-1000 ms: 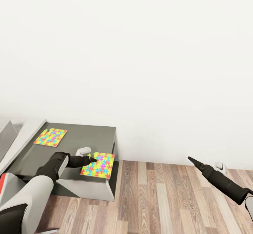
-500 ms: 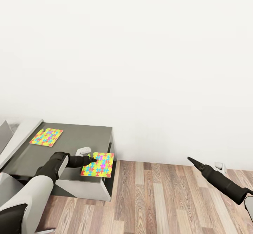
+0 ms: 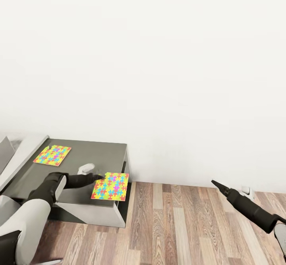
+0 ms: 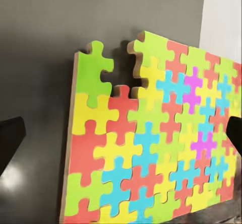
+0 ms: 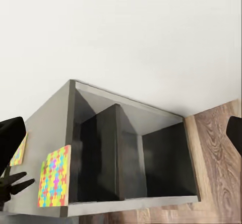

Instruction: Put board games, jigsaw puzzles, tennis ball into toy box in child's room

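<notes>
**Jigsaw puzzle at the cabinet's edge, my left tool poised at its corner**

Jigsaw puzzle nearest me (image 3: 110,186) lies flat on the dark grey surface (image 3: 95,155), at the front right corner, its outer edge reaching the lip above the wood-plank floor (image 3: 178,225). My left tool (image 3: 98,176) sits at the panel's back left corner, the dark tip over its edge; in the left wrist view the panel (image 4: 151,138) lies between my two dark fingers (image 4: 10,143), which stand apart on either side, so the tool is spread and grips nothing. One green piece at the panel's corner juts out beside a notch. A small white rounded part of my arm sits just beside my left wrist.

Farther back on the same surface lies the second jigsaw puzzle (image 3: 52,155), flat, well apart from the first and close to the pale slanted part (image 3: 24,153) that rises toward the higher section.

My right tool (image 3: 214,183) hangs over the floor, well away from the cabinet, pointing toward the white wall (image 3: 159,58); its fingertips show at opposite edges of the right wrist view, held apart and empty. That view looks into the cabinet's (image 5: 131,153) dark open compartments, with the near puzzle's edge (image 5: 53,181) on top.
</notes>
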`<state>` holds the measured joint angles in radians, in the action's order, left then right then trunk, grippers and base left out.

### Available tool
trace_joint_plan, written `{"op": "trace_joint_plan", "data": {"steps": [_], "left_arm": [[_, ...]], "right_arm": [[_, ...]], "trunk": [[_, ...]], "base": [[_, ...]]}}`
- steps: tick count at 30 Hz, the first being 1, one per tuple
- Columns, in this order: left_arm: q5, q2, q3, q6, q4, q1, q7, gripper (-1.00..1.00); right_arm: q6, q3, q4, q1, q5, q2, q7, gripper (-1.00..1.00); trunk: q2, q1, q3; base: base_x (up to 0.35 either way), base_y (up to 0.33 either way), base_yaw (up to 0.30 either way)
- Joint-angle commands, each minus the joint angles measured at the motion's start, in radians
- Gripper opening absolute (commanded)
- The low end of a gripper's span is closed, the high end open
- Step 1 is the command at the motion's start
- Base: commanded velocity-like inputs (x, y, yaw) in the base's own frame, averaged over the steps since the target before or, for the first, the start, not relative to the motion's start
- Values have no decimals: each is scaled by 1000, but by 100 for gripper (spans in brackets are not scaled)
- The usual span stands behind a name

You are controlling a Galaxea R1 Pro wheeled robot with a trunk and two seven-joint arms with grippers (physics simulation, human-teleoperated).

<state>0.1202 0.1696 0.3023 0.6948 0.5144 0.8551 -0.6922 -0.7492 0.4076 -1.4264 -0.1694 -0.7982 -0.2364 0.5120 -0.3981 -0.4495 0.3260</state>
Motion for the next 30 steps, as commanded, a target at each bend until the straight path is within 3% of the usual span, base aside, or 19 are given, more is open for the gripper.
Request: {"op": "trace_joint_plan", "data": {"steps": [1, 5, 13, 19, 23, 26, 30], "left_arm": [[11, 6, 14, 6, 1, 1, -31, 100], [12, 37, 31, 7, 2, 1, -126, 100], [12, 91, 39, 8, 3, 1, -294, 100], [14, 110, 35, 8, 20, -1, -486, 100], [25, 112, 28, 16, 94, -14, -683, 100], [27, 112, 26, 33, 133, -31, -779, 100], [26, 112, 24, 59, 203, -53, -879, 100]], "right_arm": [[-3, 0, 15, -4, -3, 0, 1, 100], [37, -26, 90, -34, -4, -2, 1, 100], [97, -180, 237, -127, 3, -1, -5, 100], [145, -292, 335, -206, 45, 13, -46, 100], [143, -381, 358, -251, 57, 94, -58, 100], [116, -406, 369, -285, 57, 136, -58, 100], [1, -422, 437, -338, 56, 182, -59, 100]], "trunk": [[-2, -1, 2], [-2, -1, 2], [-2, -1, 2], [-2, -1, 2], [-2, -1, 2], [-2, -1, 2], [-2, -1, 2]], "base": [[0, 0, 0], [0, 0, 0], [0, 0, 0], [0, 0, 0], [0, 0, 0], [0, 0, 0], [0, 0, 0]]}}
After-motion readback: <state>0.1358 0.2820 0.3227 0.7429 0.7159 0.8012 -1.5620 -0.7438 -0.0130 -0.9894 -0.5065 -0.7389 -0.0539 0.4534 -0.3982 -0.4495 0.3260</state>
